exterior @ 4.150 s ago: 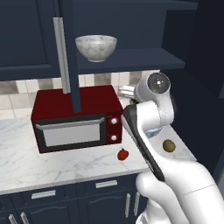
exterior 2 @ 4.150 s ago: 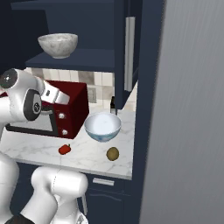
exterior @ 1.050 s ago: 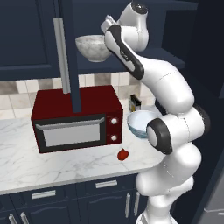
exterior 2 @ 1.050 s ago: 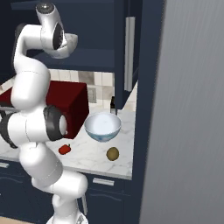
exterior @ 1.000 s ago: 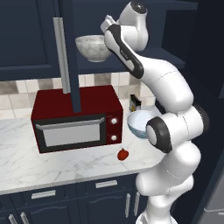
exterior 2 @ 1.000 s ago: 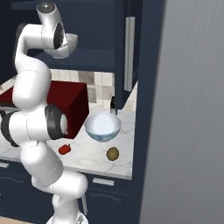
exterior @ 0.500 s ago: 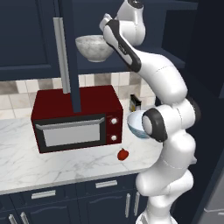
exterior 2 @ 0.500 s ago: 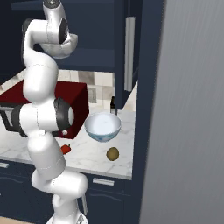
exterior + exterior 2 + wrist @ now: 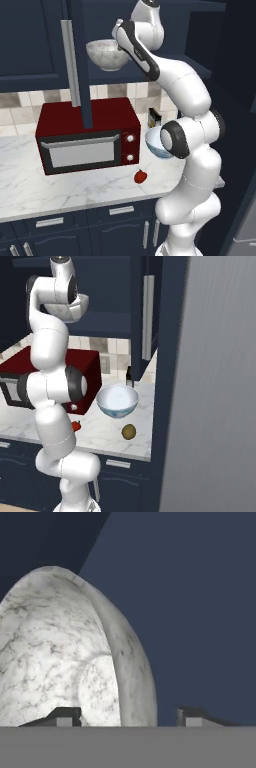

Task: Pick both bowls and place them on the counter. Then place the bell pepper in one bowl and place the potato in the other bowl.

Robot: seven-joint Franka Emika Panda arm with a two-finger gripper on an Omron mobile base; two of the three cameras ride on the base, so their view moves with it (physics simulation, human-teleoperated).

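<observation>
High on the dark cabinet shelf sits the grey-white marbled bowl [image 9: 105, 54]. My gripper [image 9: 120, 44] reaches its right rim. In the hand view the marbled bowl [image 9: 60, 652] looms close and my gripper [image 9: 129, 717] straddles its rim wall, one fingertip inside and one outside. Both fingertips stand off the wall, so the gripper is open. The white bowl with blue patterning [image 9: 155, 142] [image 9: 117, 400] rests on the counter [image 9: 30, 190] [image 9: 100, 438]. The red bell pepper [image 9: 141, 176] [image 9: 76, 426] and the brown potato [image 9: 129, 431] lie on the slab near it.
A dark red microwave [image 9: 85, 135] [image 9: 15, 376] stands on the counter under the shelf. An open cabinet door with a long silver handle [image 9: 70, 65] [image 9: 148, 316] hangs beside the bowl. A small dark box [image 9: 129, 376] stands by the wall. A tall grey panel [image 9: 220, 381] bounds the right.
The fingers have drawn closer together around the marbled bowl's rim. The arm's upper links have shifted slightly, with the hand staying at the bowl. The bowl has not moved.
</observation>
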